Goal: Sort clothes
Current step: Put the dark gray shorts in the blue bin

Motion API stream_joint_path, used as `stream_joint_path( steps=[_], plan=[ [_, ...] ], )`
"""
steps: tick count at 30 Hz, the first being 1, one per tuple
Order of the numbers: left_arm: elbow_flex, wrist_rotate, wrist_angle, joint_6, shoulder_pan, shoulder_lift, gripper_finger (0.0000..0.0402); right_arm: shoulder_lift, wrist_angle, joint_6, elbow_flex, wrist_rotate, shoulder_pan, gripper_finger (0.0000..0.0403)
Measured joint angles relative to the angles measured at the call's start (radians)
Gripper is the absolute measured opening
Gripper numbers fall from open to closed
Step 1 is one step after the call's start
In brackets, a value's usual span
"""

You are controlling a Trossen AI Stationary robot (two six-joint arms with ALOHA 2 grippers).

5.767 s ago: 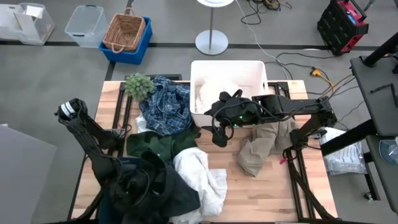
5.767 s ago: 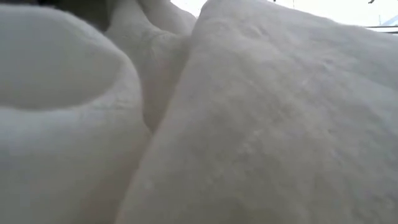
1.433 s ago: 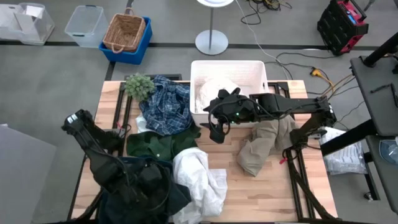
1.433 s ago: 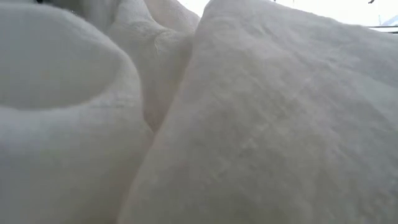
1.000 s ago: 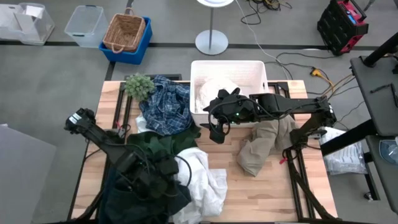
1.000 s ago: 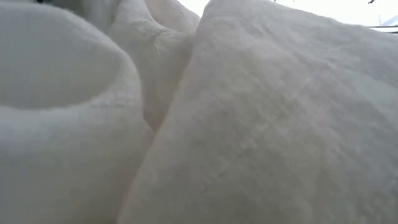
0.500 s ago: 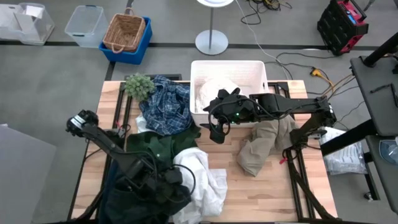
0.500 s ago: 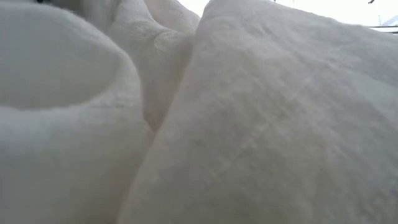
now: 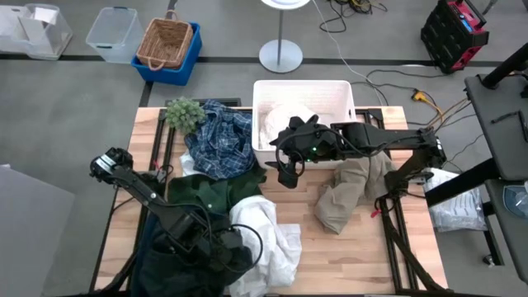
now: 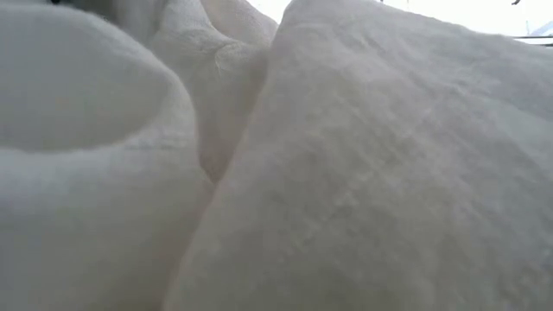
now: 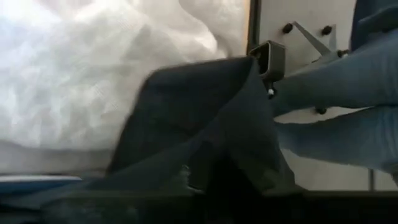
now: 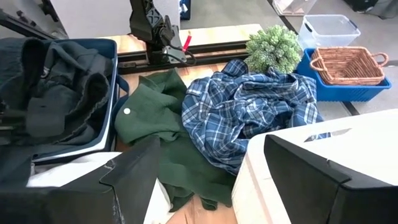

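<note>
Left arm: reaches from the worktop's left edge toward the near side, elbow bent, wrist dropped low over the dark pile at the near-left. Left end effector: buried in the dark grey garment; the left wrist view shows dark cloth bunched right at the fingers, which read as clenched on that garment.

Right arm: stretched leftward from the right side across the worktop's far half, wrist hanging at the near-left corner of the white bin. Right end effector: fingers spread wide, released, nothing between them.

Clothes:
- Blue-and-white plaid shirt: far-left, just left of the bin, beside the green plant.
- Dark green garment: centre-left, touching the plaid shirt's near edge.
- White garment: near centre, just right of the dark pile; it fills the low view.
- White cloth: inside the bin.
- Khaki garment: right of centre, under the right arm.
- Dark grey garment: near-left edge, in a navy bin.
</note>
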Motion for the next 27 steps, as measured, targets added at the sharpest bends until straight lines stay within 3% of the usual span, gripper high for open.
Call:
stream_joint_path(
  steps=[10, 16, 20, 27],
  plan=[
    [0.116, -0.003, -0.076, -0.027, -0.007, 0.000, 0.0000, 0.000, 0.000, -0.001, 0.000, 0.000, -0.003, 0.0282],
    [0.209, -0.150, -0.136, -0.026, -0.020, 0.004, 0.0005, 0.000, 0.000, -0.001, 0.000, 0.000, -0.003, 0.0275],
    [0.217, -0.123, -0.129, -0.013, -0.015, 0.035, 0.0037, 0.000, 0.000, -0.004, 0.000, 0.000, -0.003, 0.0278],
    [0.216, -0.112, -0.090, -0.017, -0.017, 0.077, 0.0137, 0.000, 0.000, -0.005, 0.000, -0.001, -0.003, 0.0288]
  ],
)
